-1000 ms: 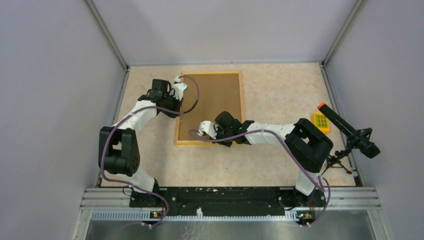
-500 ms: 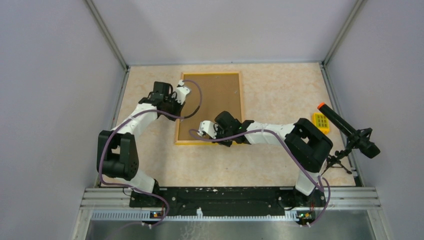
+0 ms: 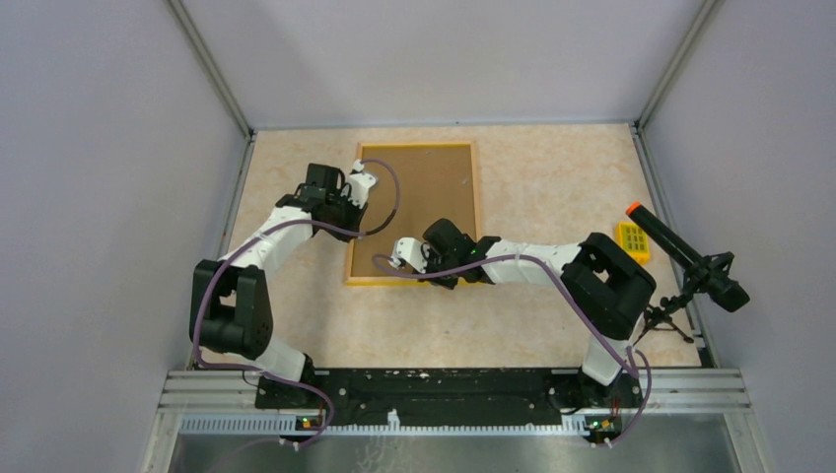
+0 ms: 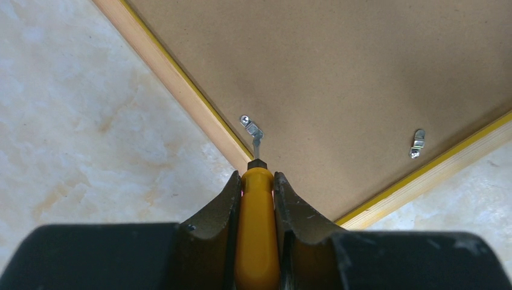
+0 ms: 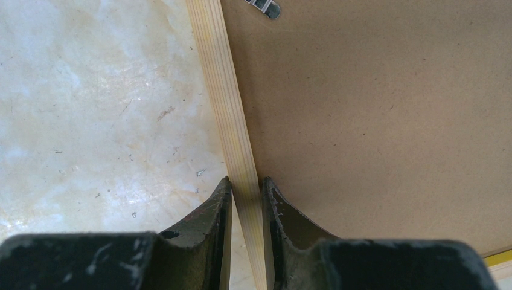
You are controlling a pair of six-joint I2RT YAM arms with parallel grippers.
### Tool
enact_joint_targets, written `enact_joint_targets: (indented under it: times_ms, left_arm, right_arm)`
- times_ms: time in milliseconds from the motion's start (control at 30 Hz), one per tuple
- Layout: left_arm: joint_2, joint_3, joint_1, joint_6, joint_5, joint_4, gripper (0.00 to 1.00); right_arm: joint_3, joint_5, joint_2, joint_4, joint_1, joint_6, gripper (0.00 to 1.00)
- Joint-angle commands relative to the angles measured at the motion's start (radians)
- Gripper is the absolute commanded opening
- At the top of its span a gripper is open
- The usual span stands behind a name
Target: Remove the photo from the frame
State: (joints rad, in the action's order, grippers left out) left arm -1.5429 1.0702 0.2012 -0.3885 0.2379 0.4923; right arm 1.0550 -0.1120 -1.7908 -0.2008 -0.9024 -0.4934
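walls point(image 3: 444, 54): plain pale grey-lilac panels, three sides
tabletop point(image 3: 552, 177): beige marble-look, kinda scuffed
corner posts point(image 3: 209, 67): bare metal

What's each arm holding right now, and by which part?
Left end effector grips a yellow-handled tool by its handle; right end effector pinches the frame by its wooden rim.

Right gripper point(image 5: 246, 180) around frame point(image 5: 374, 121) rim

Matt fibreboard and grained wood make the frame point(image 3: 434, 187)
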Motion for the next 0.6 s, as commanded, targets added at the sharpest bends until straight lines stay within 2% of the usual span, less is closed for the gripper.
enact_joint_targets:
  times_ms: [0, 300, 567]
  left_arm:
    - [-0.007, -0.017, 0.019, 0.095, 0.092, -0.026, 0.0]
    - [-0.032, -0.009, 0.019, 0.123, 0.082, -0.08, 0.0]
    - [0.035, 0.047, 0.013, 0.114, 0.038, -0.005, 0.0]
  right_arm:
    - [-0.021, 0.048, -0.078, -0.054, 0.022, 0.02, 0.0]
    - [-0.029, 0.045, -0.072, -0.06, 0.022, 0.019, 0.0]
    - [-0.033, 0.045, -0.069, -0.06, 0.023, 0.021, 0.0]
